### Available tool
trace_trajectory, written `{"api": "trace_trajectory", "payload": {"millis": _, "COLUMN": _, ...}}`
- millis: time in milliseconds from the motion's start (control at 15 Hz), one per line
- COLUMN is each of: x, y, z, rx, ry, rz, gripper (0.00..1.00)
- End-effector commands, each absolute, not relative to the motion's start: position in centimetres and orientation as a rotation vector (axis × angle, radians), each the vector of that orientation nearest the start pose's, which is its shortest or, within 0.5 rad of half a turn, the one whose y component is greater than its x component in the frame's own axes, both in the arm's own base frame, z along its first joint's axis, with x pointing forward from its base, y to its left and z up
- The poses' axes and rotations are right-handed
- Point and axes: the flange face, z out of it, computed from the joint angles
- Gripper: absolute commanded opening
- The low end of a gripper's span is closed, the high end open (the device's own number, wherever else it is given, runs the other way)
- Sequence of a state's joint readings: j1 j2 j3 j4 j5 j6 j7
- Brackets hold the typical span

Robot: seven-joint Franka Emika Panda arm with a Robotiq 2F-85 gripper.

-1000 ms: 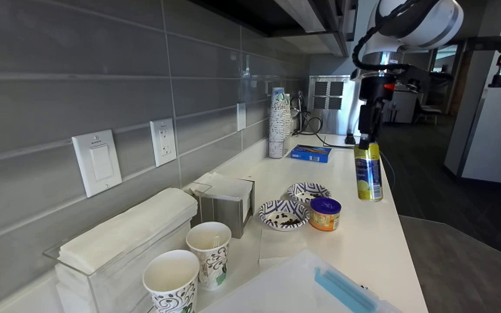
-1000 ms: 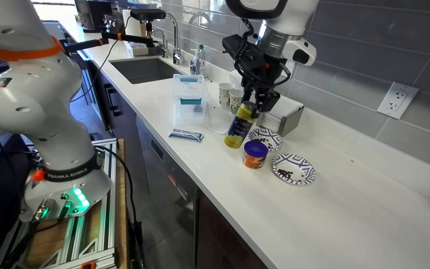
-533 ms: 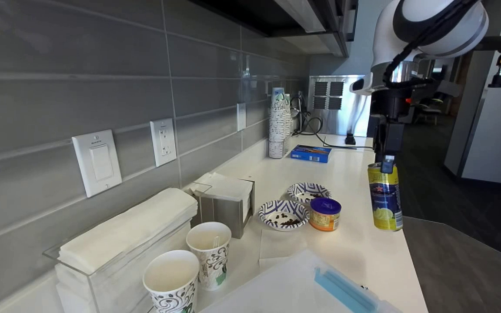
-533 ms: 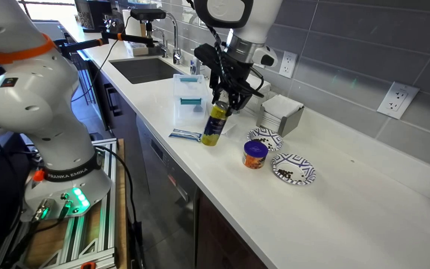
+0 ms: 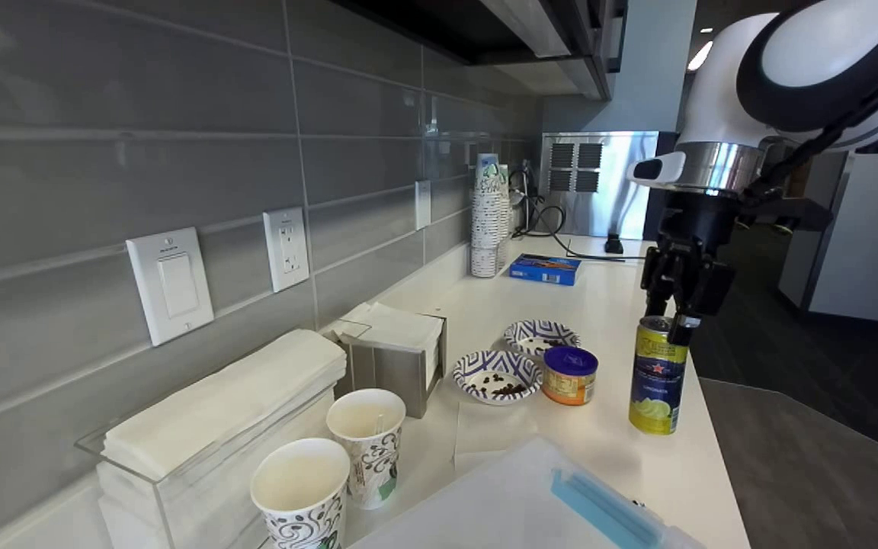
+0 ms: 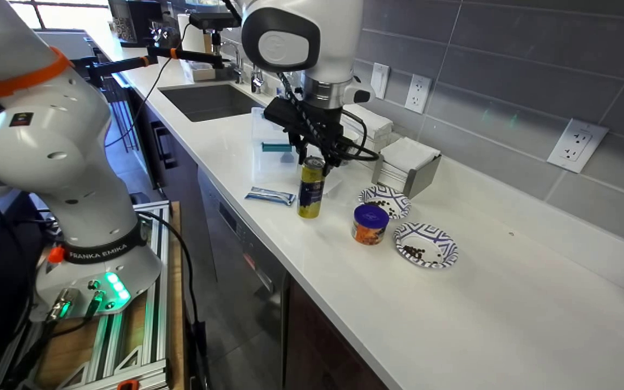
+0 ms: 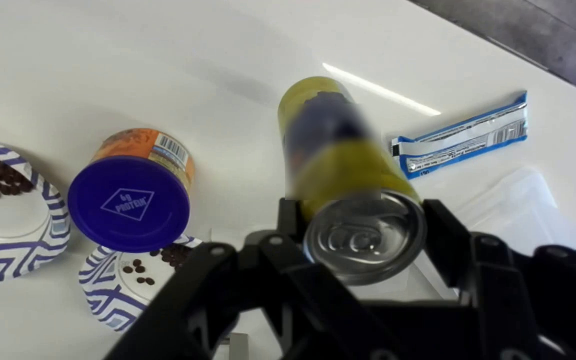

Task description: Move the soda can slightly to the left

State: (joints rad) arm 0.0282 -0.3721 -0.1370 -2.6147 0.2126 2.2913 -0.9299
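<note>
The soda can (image 5: pixel 656 381), yellow-green with a dark blue band, stands almost upright at the counter's front part in both exterior views (image 6: pixel 311 189). Its base is on or just above the counter; I cannot tell which. In the wrist view the can (image 7: pixel 358 170) points away from me, its silver lid nearest, its middle blurred. My gripper (image 5: pixel 669 323) is above it, with black fingers on both sides of the can's top. In the wrist view the fingers (image 7: pixel 363 215) sit against the rim left and right, so the gripper looks shut on the can.
The orange tub with blue lid (image 6: pixel 370 223) and two patterned bowls (image 6: pixel 426 246) stand beside the can. A wrapped bar (image 6: pixel 270 195) lies close on its other side. A clear plastic box (image 6: pixel 274 141), paper cups (image 5: pixel 366 442) and napkin holders (image 5: pixel 393 358) are nearby. The counter edge (image 5: pixel 717 450) is near.
The can, held in the gripper, moved away from the tub and bowls toward the wrapped bar, came lower and went from tilted to almost upright. The arm moved with it.
</note>
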Motion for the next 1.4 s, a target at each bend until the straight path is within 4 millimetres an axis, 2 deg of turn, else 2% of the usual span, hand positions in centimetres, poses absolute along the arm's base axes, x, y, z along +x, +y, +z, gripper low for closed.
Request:
{"api": "trace_trajectory", "payload": {"millis": 0, "x": 39.2, "y": -3.4, "z": 37.3, "rx": -2.758, "ry": -1.043, "rz": -0.365, "gripper": 0.38}}
{"api": "trace_trajectory", "payload": {"millis": 600, "x": 41.2, "y": -3.4, "z": 35.7, "rx": -2.803, "ry": -1.007, "rz": -0.446, "gripper": 0.38}}
{"api": "trace_trajectory", "payload": {"millis": 1333, "x": 43.3, "y": -4.9, "z": 33.2, "rx": -2.835, "ry": -0.925, "rz": -0.385, "gripper": 0.38}}
